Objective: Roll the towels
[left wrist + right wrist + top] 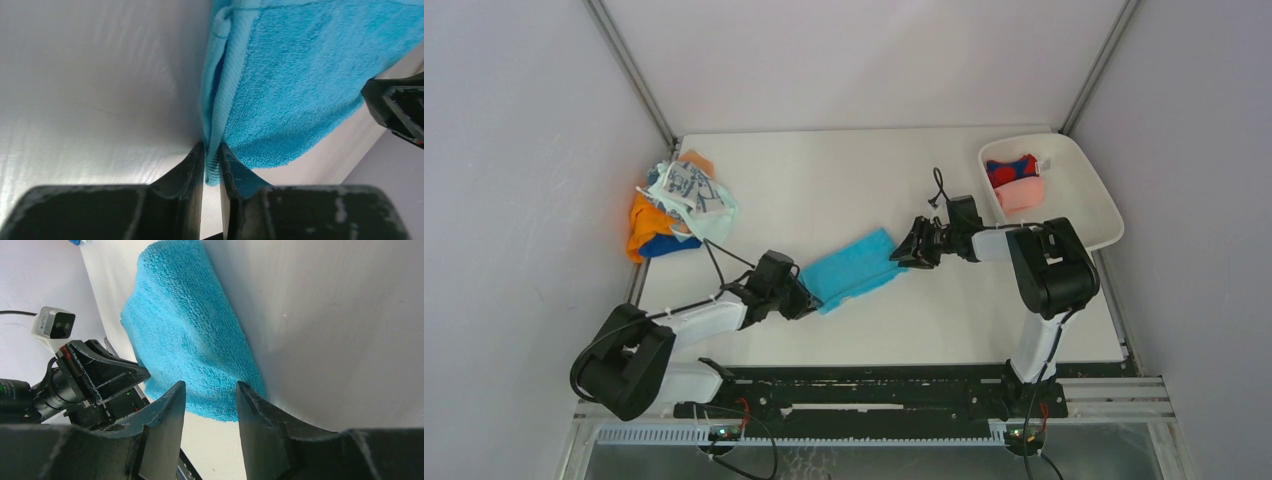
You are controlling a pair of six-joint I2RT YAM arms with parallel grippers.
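Observation:
A folded bright blue towel (pixel 856 268) lies on the white table, between my two grippers. My left gripper (pixel 802 298) is shut on the towel's near left end; in the left wrist view the fingertips (pixel 197 157) pinch the hemmed edge of the towel (pixel 300 75). My right gripper (pixel 908 252) is open at the towel's right end. In the right wrist view its fingers (pixel 170 400) stand apart at the towel's edge (pixel 185 335), holding nothing.
A heap of loose towels (pixel 676 205), orange, blue and patterned white, lies at the table's back left. A white bin (pixel 1094 195) at the back right holds rolled towels, one red and blue, one pink (pixel 1021 182).

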